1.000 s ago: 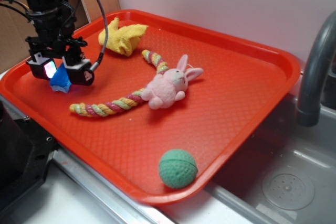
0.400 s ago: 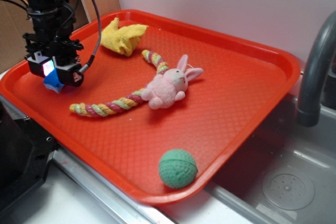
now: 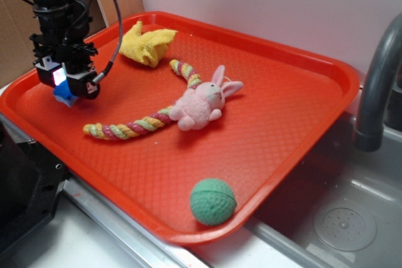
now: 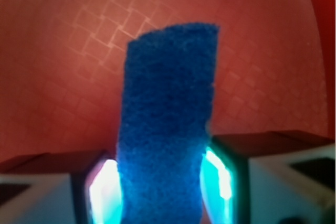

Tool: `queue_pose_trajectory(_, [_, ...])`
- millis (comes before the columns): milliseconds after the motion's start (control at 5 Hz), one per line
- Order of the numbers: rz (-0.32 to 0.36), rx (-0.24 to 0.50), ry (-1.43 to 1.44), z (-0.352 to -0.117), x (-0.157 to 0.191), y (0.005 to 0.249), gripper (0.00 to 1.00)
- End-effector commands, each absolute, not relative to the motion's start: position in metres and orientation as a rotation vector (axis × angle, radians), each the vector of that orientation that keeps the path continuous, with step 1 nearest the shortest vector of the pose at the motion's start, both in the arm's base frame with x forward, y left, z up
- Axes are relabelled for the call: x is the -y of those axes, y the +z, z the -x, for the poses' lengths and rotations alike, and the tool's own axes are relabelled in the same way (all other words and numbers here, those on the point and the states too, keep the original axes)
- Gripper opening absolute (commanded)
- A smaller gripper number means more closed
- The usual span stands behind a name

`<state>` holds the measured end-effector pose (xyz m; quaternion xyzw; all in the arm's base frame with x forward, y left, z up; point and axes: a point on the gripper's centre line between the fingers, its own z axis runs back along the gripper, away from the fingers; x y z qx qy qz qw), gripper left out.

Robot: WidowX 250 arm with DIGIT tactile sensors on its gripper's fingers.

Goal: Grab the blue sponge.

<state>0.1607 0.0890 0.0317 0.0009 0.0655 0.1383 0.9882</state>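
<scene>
hand (image 3: 65, 86) gripping blue sponge (image 4: 167, 129), rope toy (image 3: 125, 130) nearby

Red tray (image 3: 301, 111) with textured floor, set beside a metal sink (image 3: 352, 218). Yellow cloth (image 3: 146, 43) bunched near far edge. Pink plush bunny (image 3: 204, 103) mid-tray, lying on a striped rope toy (image 3: 129, 128) that runs out both sides. Green ball (image 3: 213, 201) at near edge, well apart from the rest. Grey faucet (image 3: 377, 80) on right.
</scene>
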Motion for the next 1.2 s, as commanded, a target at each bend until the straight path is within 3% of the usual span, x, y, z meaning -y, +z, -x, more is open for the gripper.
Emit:
queue_pose_trajectory(0, [-0.011, -0.101, 0.277, -0.161, -0.093, 0.037, 1.0])
queue_pose_trajectory(200, [-0.011, -0.101, 0.277, -0.161, -0.093, 0.037, 1.0])
queue_pose_trajectory(400, [-0.011, -0.001, 0.355, -0.135, -0.109, 0.072, 1.0])
queue_pose_trajectory(600, [-0.037, 0.02, 0.419, -0.122, -0.128, 0.085, 1.0])
queue_pose_trajectory(1000, [-0.06, -0.048, 0.334, -0.143, -0.103, 0.063, 1.0])
